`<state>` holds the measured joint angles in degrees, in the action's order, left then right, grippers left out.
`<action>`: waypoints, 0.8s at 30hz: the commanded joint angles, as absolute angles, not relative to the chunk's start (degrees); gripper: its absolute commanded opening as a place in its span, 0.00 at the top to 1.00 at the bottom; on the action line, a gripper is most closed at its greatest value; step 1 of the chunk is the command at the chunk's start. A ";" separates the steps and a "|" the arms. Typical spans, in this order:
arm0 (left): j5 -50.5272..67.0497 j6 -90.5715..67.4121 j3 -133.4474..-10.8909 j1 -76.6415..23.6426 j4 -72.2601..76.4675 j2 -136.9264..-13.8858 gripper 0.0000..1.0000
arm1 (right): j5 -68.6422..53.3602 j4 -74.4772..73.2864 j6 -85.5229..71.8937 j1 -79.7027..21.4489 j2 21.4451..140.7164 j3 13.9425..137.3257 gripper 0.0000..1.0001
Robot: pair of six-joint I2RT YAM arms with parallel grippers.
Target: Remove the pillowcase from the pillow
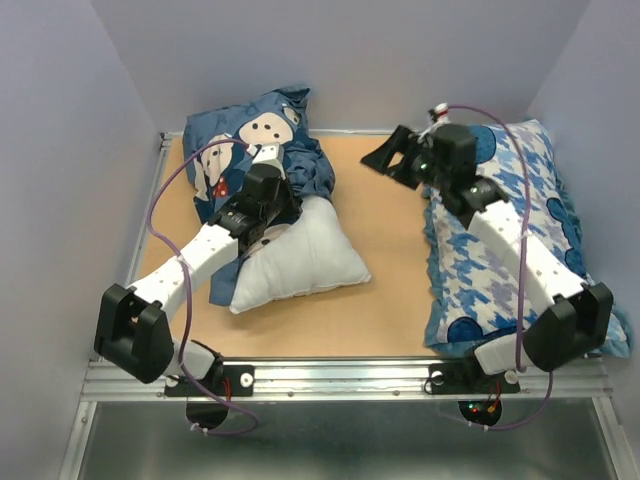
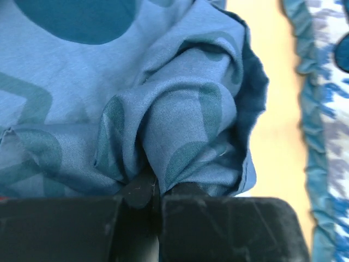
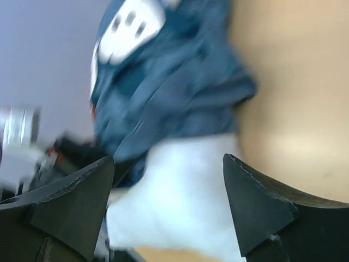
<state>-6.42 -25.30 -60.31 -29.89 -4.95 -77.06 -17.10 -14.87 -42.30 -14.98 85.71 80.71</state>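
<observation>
Left gripper [image 2: 158, 192] was clamped on a pillowcase [image 1: 228, 125] fold; right gripper [image 3: 168, 161] hung open. Unrestrained, the pillow [image 1: 300, 255] could drag along, or fabric slip free.

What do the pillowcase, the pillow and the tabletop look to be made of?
Pillowcase: thin woven cloth, likely cotton or a blend, matte; fine weave shows and it bunches into soft folds.
Pillow: white fabric shell over soft filling, judging by its plump shape; fill unseen.
Tabletop: smooth matte tan board, probably wood or fibreboard; no grain visible.
</observation>
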 commanded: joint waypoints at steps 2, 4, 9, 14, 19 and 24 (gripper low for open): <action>-1.85 -26.90 -65.38 -30.41 0.62 -81.47 1.00 | -0.20 -12.93 -36.13 -38.52 79.11 69.01 0.13; -1.76 -27.07 -66.09 -30.41 0.26 -82.44 1.00 | 5.86 -10.91 -34.46 -44.53 79.45 67.42 0.12; -1.32 -27.16 -65.83 -30.32 0.09 -82.36 1.00 | 18.27 -4.85 -29.18 -58.86 85.07 64.78 0.08; -0.27 -26.72 -65.21 -30.06 0.09 -81.91 1.00 | 22.49 -0.44 -28.91 -60.03 92.54 61.44 0.04; 1.50 -25.58 -66.09 -30.06 -1.58 -81.83 1.00 | 28.29 1.49 -27.86 -59.85 99.48 63.45 0.10; 0.61 -24.08 -65.48 -27.26 -2.81 -80.95 1.00 | 38.21 -5.95 -27.77 -59.33 98.37 65.83 0.99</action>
<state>-0.10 -25.85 -64.23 -29.74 -2.00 -82.78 24.64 0.25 -28.91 -60.58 98.70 63.18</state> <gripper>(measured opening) 0.059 0.177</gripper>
